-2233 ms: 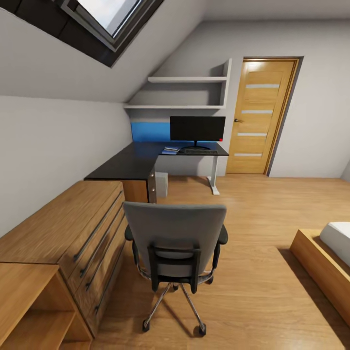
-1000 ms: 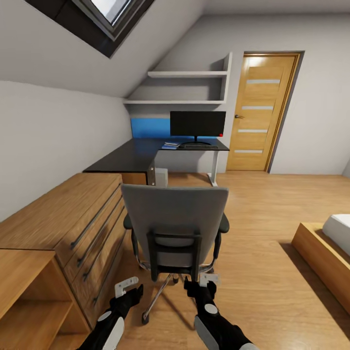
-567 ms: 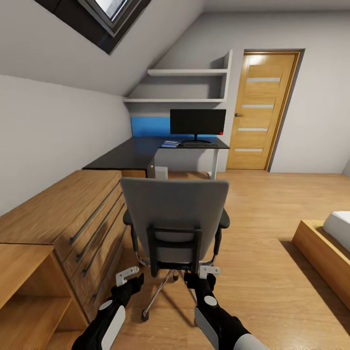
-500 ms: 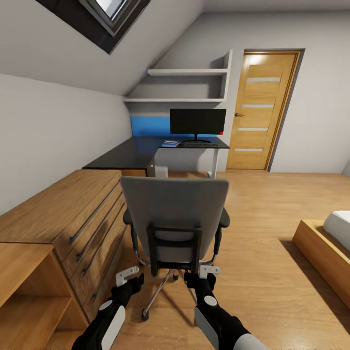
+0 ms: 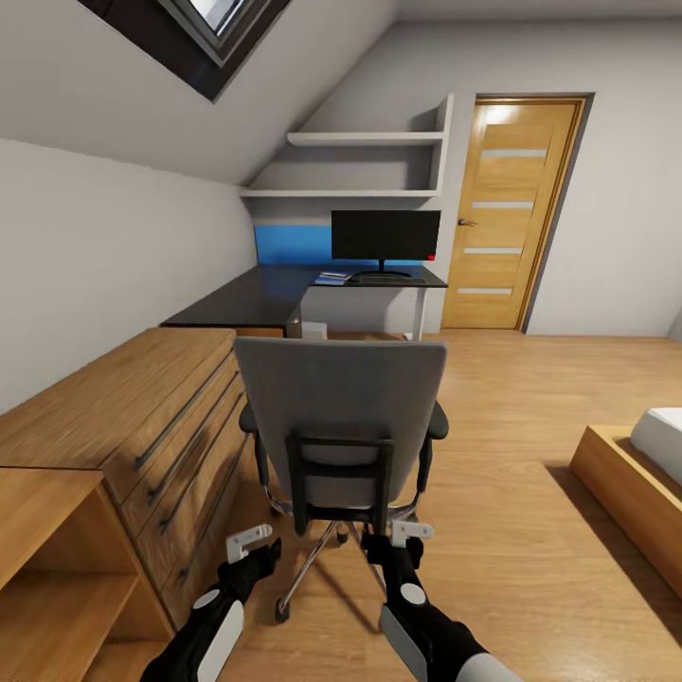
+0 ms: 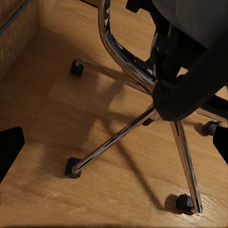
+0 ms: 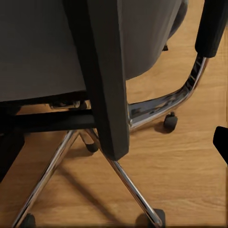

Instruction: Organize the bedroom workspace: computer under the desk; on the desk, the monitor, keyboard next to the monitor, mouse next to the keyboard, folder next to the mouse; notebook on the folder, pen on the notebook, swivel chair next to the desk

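Observation:
The grey swivel chair (image 5: 341,417) stands with its back to me, away from the black desk (image 5: 251,301) behind it. On the desk are the monitor (image 5: 385,237), the keyboard (image 5: 385,278) and, left of the keyboard, a thin blue folder (image 5: 332,279) with something dark on top. Notebook, pen and mouse are too small to make out. The computer (image 5: 314,330) peeks out under the desk. My left gripper (image 5: 254,547) and right gripper (image 5: 398,540) hang open just behind the chair's chrome base (image 6: 118,133), touching nothing. Dark fingertips (image 7: 219,142) sit far apart beside the backrest post (image 7: 107,80).
A low wooden dresser (image 5: 142,417) and an open shelf unit (image 5: 57,568) run along the left wall close to the chair. A bed frame (image 5: 630,511) sits at the right. A wooden door (image 5: 507,218) is beyond the desk, with bare floor (image 5: 511,398) between.
Both arms have come into view under the chair back since the earliest frame. The view has crept closer to the chair; over the last half second almost nothing differs.

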Tool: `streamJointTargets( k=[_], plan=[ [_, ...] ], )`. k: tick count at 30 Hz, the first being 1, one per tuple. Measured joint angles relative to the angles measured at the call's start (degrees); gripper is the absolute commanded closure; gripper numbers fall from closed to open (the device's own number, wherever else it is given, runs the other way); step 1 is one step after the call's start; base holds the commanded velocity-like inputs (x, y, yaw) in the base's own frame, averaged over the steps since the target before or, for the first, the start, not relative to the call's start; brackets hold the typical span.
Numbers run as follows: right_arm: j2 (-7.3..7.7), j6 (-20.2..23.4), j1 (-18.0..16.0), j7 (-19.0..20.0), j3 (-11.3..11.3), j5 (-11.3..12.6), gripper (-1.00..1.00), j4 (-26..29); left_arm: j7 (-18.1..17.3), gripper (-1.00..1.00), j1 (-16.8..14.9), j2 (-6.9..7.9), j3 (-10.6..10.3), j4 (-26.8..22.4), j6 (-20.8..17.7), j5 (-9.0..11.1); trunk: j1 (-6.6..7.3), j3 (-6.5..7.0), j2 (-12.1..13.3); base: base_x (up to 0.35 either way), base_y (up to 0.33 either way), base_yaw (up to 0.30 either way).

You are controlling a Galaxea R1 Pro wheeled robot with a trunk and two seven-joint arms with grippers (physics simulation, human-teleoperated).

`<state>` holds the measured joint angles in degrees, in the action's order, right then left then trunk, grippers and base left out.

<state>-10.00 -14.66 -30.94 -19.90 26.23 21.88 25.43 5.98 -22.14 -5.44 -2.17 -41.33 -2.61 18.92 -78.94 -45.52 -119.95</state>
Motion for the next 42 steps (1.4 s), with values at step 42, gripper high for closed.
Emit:
streamJointTargets(
  k=[42],
  plan=[
    [0.00,-11.7,0.0,0.9,0.0,0.1,-1.00,-6.3,-0.4,-1.00,0.0,-0.14,-4.4,9.2,17.6,-10.8,0.00,0.00,0.0,0.000,0.000,0.000]
  ],
)
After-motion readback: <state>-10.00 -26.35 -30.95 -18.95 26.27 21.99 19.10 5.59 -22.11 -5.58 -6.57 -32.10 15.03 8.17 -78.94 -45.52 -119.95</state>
